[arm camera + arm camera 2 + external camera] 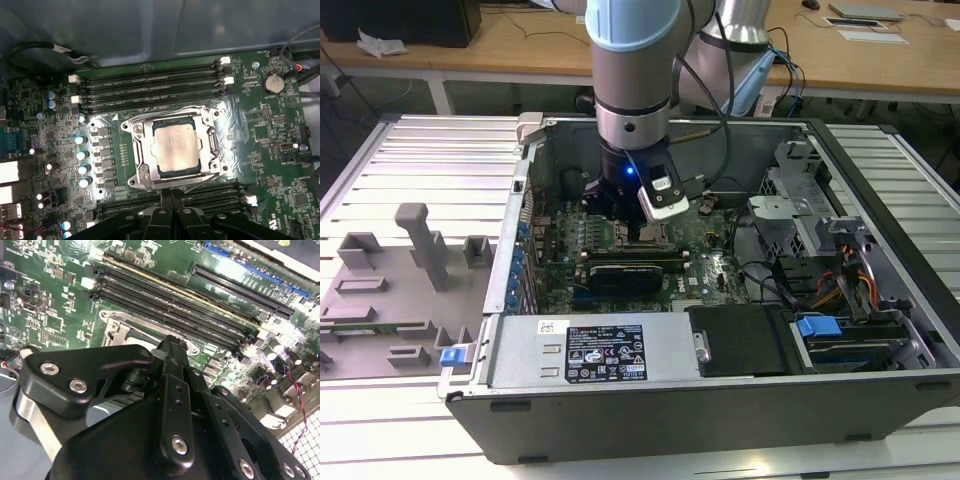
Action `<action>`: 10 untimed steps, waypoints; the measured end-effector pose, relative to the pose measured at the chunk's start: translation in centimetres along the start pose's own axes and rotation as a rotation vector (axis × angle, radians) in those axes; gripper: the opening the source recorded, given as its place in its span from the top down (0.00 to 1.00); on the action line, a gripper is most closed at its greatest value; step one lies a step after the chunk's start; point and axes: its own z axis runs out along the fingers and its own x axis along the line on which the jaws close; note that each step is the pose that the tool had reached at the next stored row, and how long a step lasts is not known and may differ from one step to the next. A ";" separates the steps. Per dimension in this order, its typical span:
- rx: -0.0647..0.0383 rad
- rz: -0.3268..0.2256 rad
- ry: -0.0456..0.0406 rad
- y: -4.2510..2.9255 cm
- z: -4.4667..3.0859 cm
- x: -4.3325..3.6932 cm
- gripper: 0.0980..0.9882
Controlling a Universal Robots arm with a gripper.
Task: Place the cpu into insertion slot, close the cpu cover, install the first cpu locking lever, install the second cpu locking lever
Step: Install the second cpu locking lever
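Down inside the open computer case, the tool hangs low over the green motherboard, its fingers drawn together with nothing between them, the tips just beside the near edge of the insertion slot. The cpu already lies flat in that slot, its pale metal top facing up. It is square, so it has no real long axis; its edges run parallel with the slot's frame and the memory slots beyond. The cpu cover appears to lie down around the chip, its window framing the silvery top. Thin wire levers seem to run along the frame's edges, though whether they are latched I cannot tell. The risk, as I judge it: a lever slipping off the closed fingertips could spring back, or the tips could scrape nearby board parts.
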 end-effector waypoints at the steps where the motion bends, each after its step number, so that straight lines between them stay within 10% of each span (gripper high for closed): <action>1: -0.009 0.001 0.0012 -0.05 0.09 0.11 0.99; 10: -0.044 0.002 0.0060 -0.95 0.95 0.77 0.99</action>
